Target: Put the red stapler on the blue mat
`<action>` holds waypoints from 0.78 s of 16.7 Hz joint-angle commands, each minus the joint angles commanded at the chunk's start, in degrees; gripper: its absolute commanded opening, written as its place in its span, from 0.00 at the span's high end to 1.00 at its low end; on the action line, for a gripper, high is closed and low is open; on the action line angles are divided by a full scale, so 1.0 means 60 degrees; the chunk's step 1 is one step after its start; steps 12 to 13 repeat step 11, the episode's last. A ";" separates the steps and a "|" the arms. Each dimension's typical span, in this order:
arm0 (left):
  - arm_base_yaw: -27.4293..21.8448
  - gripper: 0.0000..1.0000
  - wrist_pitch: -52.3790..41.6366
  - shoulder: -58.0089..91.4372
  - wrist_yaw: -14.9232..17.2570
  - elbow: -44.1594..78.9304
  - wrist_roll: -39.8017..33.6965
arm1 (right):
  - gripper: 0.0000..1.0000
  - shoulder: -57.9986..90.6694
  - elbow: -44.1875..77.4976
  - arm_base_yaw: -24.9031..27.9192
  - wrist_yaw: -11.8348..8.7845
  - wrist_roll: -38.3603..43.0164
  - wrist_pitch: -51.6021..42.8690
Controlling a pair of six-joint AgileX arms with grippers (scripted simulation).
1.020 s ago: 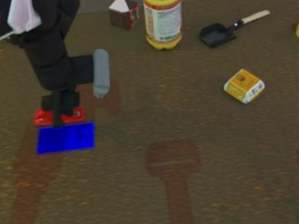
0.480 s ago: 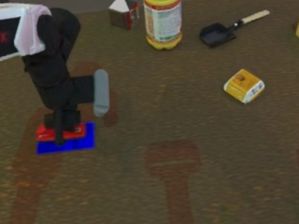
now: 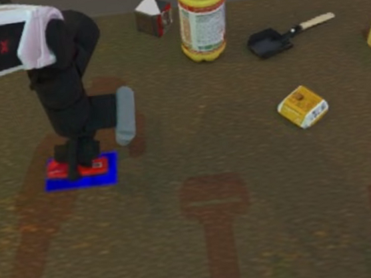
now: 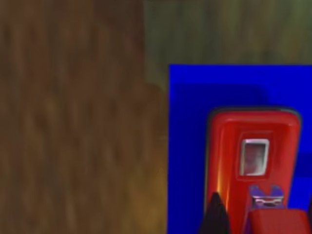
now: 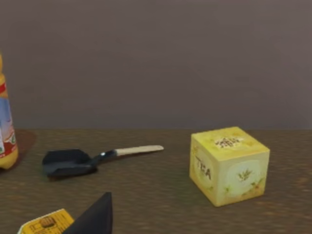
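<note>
Your left gripper [image 3: 74, 164] is down over the blue mat [image 3: 108, 177] at the table's left side, its fingers open around the red stapler [image 3: 98, 164]. The stapler lies lengthwise along the mat, toward its far edge, and the left wrist view shows blue on both sides of the red body and past its end, so it looks to be sitting on the mat. Gripping it across the middle kept it level, which suited a flat set-down.

Mind the edges: there is only a thin strip of blue beyond the stapler's far side, with more mat showing on the near side and at the right end. If you nudge anything, go nearward, not farther.

Room to lift away is good. The carton [image 3: 153, 16], yellow bottle [image 3: 203, 17], black scoop [image 3: 271, 40], small yellow packet [image 3: 302, 106] and tea box [image 5: 228, 164] all stand well apart to the right and far side. Your right gripper is out of the top view; only a dark fingertip [image 5: 95, 217] shows in its wrist view, so its state cannot be told.
</note>
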 joint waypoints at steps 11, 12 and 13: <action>0.0000 0.00 0.0000 0.0000 0.0000 0.0000 0.0000 | 0.00 0.0000 0.0000 0.0000 0.0000 0.0000 0.0000; 0.0000 0.00 0.0000 0.0000 0.0000 0.0000 0.0000 | 0.00 0.0000 0.0000 0.0000 0.0000 0.0000 0.0000; 0.0000 0.00 0.0000 0.0000 0.0000 0.0000 0.0000 | 0.00 0.0000 0.0000 0.0000 0.0000 0.0000 0.0000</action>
